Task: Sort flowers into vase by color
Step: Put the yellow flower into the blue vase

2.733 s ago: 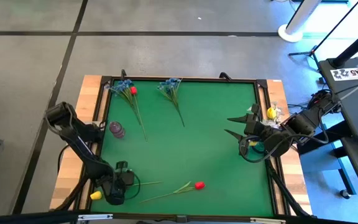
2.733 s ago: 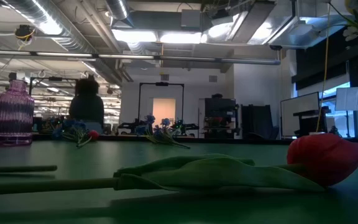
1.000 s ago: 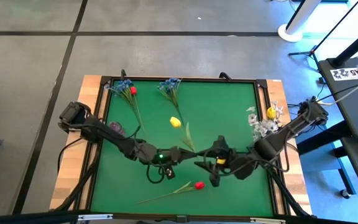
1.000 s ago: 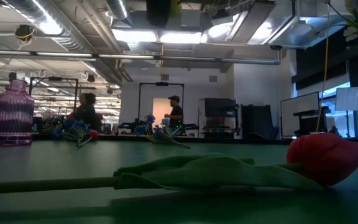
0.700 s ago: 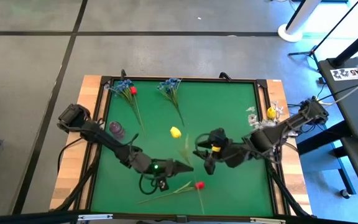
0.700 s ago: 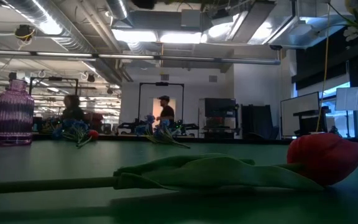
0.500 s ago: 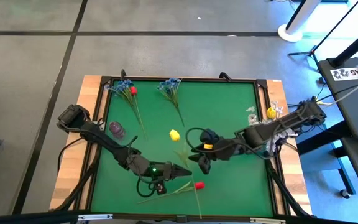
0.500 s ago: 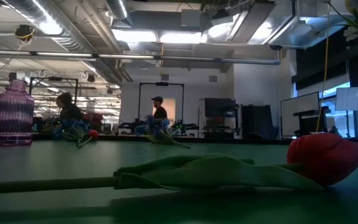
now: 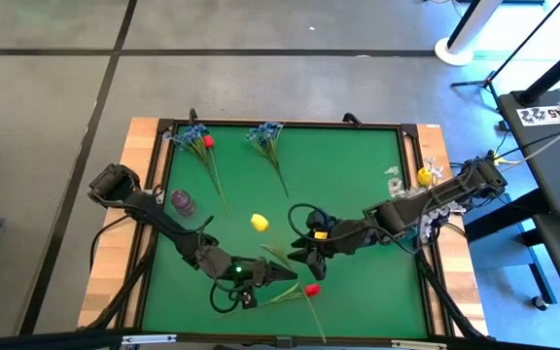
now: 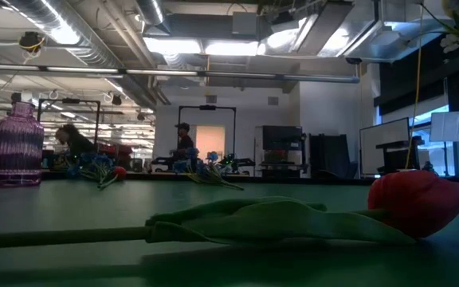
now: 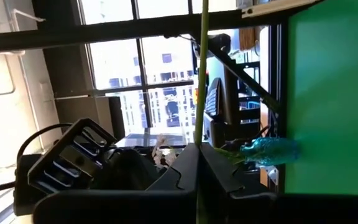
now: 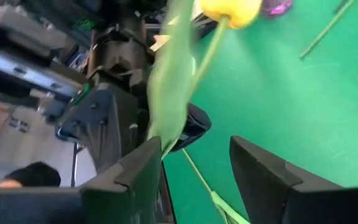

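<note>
High view first: both dark arms meet over the near middle of the green felt surface (image 9: 358, 165). The left claw (image 9: 282, 276) points right, just beside the red tulip-like bud (image 9: 311, 289) lying on the felt with its thin green stalk trailing toward the near left. In the left wrist view that claw's fingers are pressed together around a thin green stem (image 11: 200, 74), closed tight on it.

The right claw (image 9: 304, 255) reaches in from the right, and the yellow tulip-like bud (image 9: 258, 223) sits just left of it, its stalk running back toward the two claws. In the right wrist view the yellow bud (image 12: 230, 9) and its blurred green leaf hang beside one finger while the fingers (image 12: 261, 168) stand clearly apart: open, holding nothing.

The ribbed purple glass vase (image 9: 182, 202) stands near the left edge, well apart from both claws. Two blue-blossom sprigs (image 9: 264, 136) lie along the far edge, the left one (image 9: 191, 136) with a small red bud (image 9: 208, 141) touching it. White-blossom sprigs (image 9: 406, 190) and another yellow bud (image 9: 424, 176) rest at the right rim.
</note>
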